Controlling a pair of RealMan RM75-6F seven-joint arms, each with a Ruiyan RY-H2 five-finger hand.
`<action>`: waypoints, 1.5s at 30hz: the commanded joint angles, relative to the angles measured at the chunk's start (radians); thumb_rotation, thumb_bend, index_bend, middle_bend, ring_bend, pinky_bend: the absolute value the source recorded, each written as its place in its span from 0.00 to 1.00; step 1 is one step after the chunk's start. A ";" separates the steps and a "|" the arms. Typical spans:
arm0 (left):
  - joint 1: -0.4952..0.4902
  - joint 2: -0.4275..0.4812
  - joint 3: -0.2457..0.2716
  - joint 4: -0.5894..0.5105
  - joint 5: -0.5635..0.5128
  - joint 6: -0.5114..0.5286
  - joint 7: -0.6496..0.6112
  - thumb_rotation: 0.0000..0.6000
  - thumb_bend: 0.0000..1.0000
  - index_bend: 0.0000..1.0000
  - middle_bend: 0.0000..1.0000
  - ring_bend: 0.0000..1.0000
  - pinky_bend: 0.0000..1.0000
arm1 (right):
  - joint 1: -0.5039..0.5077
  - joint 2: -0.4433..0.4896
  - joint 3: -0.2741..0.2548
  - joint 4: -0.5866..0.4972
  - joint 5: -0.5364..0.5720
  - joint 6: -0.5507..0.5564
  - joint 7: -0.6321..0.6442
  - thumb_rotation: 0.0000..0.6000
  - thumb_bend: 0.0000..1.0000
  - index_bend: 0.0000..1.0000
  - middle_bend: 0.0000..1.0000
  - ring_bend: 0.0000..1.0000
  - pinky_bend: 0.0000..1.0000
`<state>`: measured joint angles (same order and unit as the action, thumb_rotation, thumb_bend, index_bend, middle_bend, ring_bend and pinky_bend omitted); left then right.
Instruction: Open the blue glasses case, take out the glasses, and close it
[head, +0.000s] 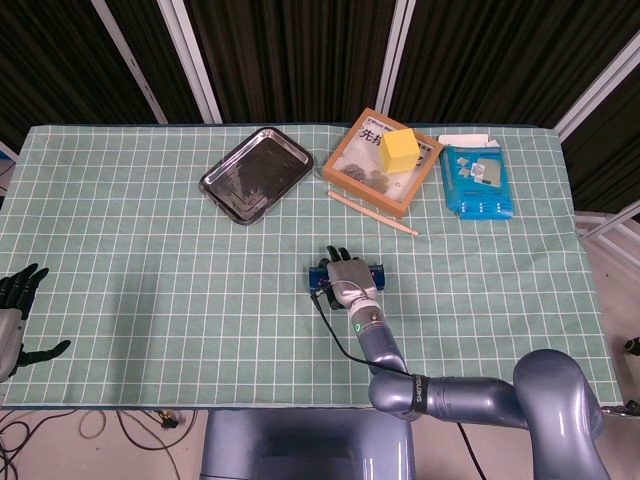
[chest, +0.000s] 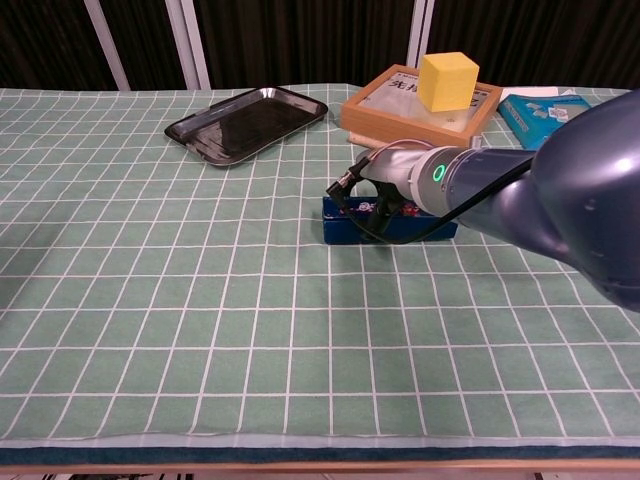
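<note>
Blue glasses case (chest: 340, 228), boxy, under right hand (head: 346, 273).

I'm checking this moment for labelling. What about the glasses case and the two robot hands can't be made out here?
- Blue glasses case: the right robot hand covers its middle in both views, so lid state and grip can't be told.
- Glasses: not visible in either view.
- Left robot hand: cut off by the head view's left edge, absent from the chest view.
</note>
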<state>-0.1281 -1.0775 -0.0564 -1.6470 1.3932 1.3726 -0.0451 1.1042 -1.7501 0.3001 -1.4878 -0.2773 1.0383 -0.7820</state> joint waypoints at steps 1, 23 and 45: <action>0.000 0.001 0.000 0.000 0.000 0.000 0.000 1.00 0.00 0.00 0.00 0.00 0.00 | 0.000 0.002 0.000 -0.001 0.003 -0.001 -0.001 1.00 0.76 0.28 0.00 0.00 0.24; 0.000 0.001 0.001 -0.001 0.002 -0.001 -0.001 1.00 0.00 0.00 0.00 0.00 0.00 | 0.006 0.014 0.018 -0.014 0.042 -0.001 0.002 1.00 1.00 0.28 0.00 0.00 0.24; 0.002 0.001 0.001 0.000 0.004 0.004 0.000 1.00 0.00 0.00 0.00 0.00 0.00 | 0.013 0.039 0.036 -0.012 0.092 -0.030 0.021 1.00 1.00 0.22 0.00 0.00 0.24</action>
<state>-0.1262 -1.0763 -0.0549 -1.6472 1.3973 1.3772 -0.0452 1.1174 -1.7115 0.3360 -1.4999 -0.1851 1.0087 -0.7614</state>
